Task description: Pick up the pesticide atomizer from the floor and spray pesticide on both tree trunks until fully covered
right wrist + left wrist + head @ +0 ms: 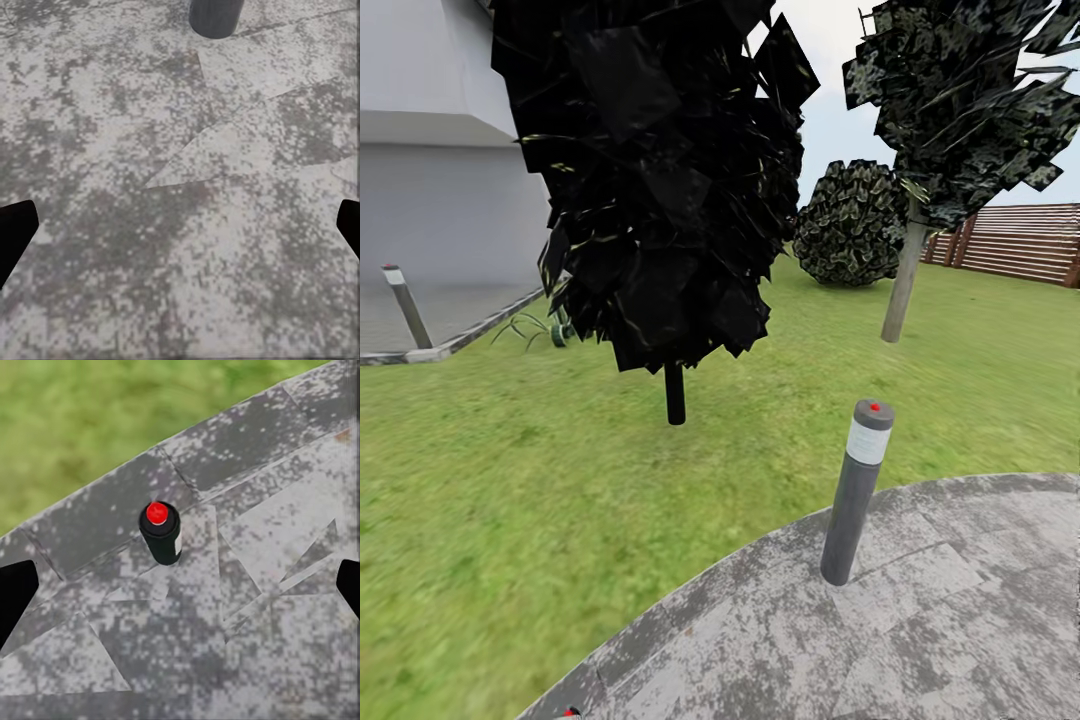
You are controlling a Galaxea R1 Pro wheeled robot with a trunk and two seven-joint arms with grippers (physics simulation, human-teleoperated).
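The atomizer (161,534), a small dark bottle with a red top, stands upright on the floor (247,607), near the curved edge where the paving meets the grass (97,427); in the left wrist view it lies ahead of the left hand (180,589), whose dark fingertips (13,592) sit at the two sides of the picture, spread wide and touching nothing; bare paving lies all round the bottle; in the head view a speck of red (570,713) shows at the bottom rim, too small to tell more; the right hand (180,229) is likewise spread, its fingers (15,229) over mottled grey stone cut in angular slabs, with the round foot of a bollard (214,16) ahead; that bollard (855,492), a grey post with a pale band and a red dot on its cap, stands just inside the paving's edge (760,560); beyond, open lawn (510,470) runs to a black-leaved tree (660,180) on a thin dark stem, a pale-trunked tree (904,285), a round bush (850,225), a slat fence (1020,245), a second bollard (406,306) and a grey wall (440,200).
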